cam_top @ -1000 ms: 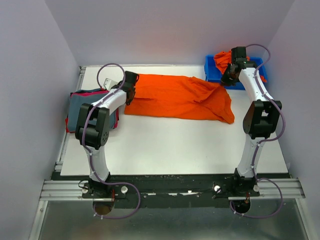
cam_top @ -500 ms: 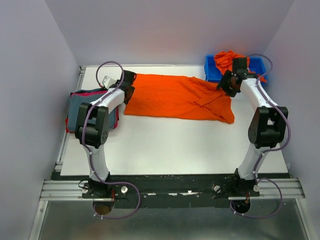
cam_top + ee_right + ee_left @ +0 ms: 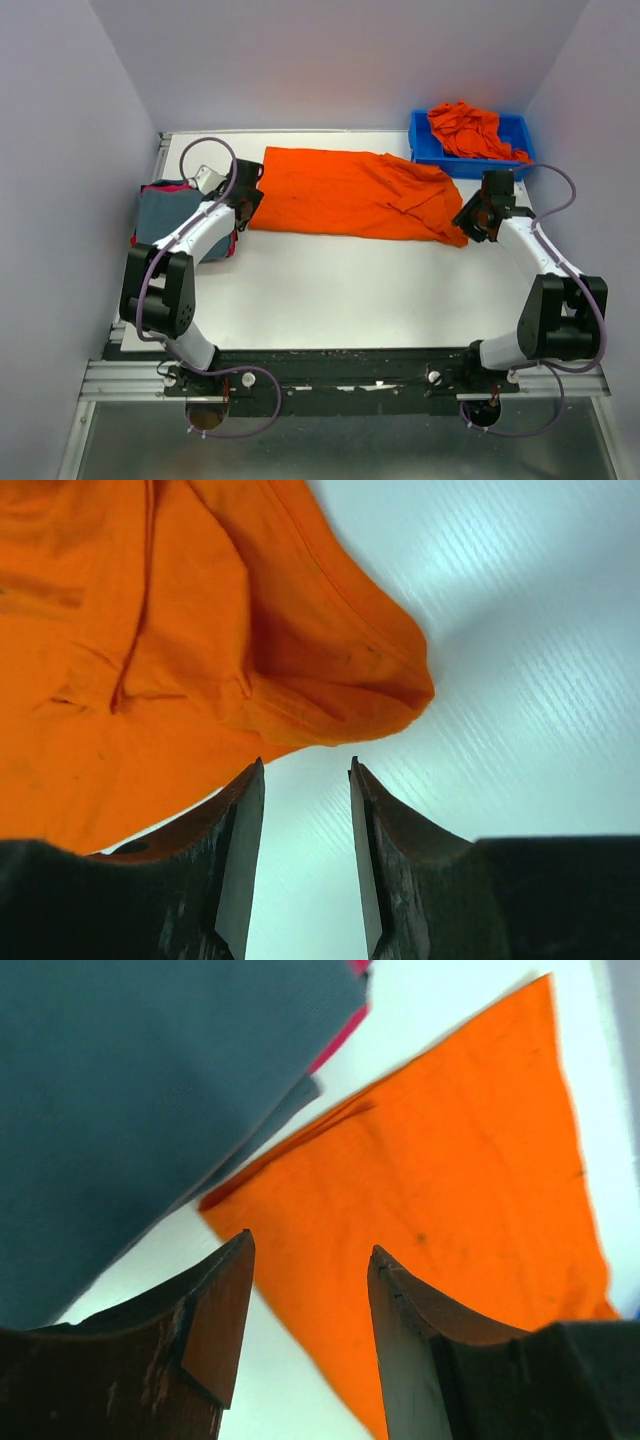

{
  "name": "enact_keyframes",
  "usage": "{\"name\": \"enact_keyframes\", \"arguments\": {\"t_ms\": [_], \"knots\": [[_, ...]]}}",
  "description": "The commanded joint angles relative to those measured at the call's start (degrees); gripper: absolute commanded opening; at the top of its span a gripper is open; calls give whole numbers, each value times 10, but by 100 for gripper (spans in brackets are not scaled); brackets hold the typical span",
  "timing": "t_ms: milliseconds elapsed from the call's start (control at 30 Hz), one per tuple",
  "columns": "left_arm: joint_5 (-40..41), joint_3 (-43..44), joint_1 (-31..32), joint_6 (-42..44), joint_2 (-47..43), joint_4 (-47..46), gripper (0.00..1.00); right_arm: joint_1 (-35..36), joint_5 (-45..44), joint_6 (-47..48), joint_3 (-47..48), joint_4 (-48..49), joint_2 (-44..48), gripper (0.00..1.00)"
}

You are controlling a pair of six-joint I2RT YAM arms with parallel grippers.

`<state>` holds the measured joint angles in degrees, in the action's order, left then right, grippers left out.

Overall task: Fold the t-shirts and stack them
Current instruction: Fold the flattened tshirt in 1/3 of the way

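Where the white tabletop (image 3: 350, 290) stretches before the arms, one orange t-shirt (image 3: 350, 195) lies flat across its far half. Left of it sits a folded stack, a grey-blue t-shirt (image 3: 165, 215) over a red-pink t-shirt (image 3: 170, 186). The blue bin (image 3: 422, 135) at the far right holds crumpled orange t-shirts (image 3: 465, 128). The left fingers (image 3: 247, 197) stand parted and empty over the spread shirt's near-left corner. The right fingers (image 3: 468, 222), narrowly parted, grip nothing just beside its near-right corner.

The left arm (image 3: 205, 228) and right arm (image 3: 530, 250) pair white links with black joint housings. Lilac cables (image 3: 207, 140) loop along each. The fingers (image 3: 215, 1310) are dark wedges (edges scuffed brownish).
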<state>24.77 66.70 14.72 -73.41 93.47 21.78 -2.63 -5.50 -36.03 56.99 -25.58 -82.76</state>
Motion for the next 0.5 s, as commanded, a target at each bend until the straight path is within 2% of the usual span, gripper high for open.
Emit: {"name": "enact_keyframes", "arguments": {"t_ms": [0, 233, 467], "knots": [[-21, -54, 15, 6, -3, -3, 59, 0, 4, 5, -33, 45, 8, 47], [-10, -78, 25, -20, 21, -20, 59, 1, 17, -9, -68, 70, 31, 47], [26, -7, 24, -22, 94, 31, 57, 0, 21, -11, -92, 91, 52, 48]]}}
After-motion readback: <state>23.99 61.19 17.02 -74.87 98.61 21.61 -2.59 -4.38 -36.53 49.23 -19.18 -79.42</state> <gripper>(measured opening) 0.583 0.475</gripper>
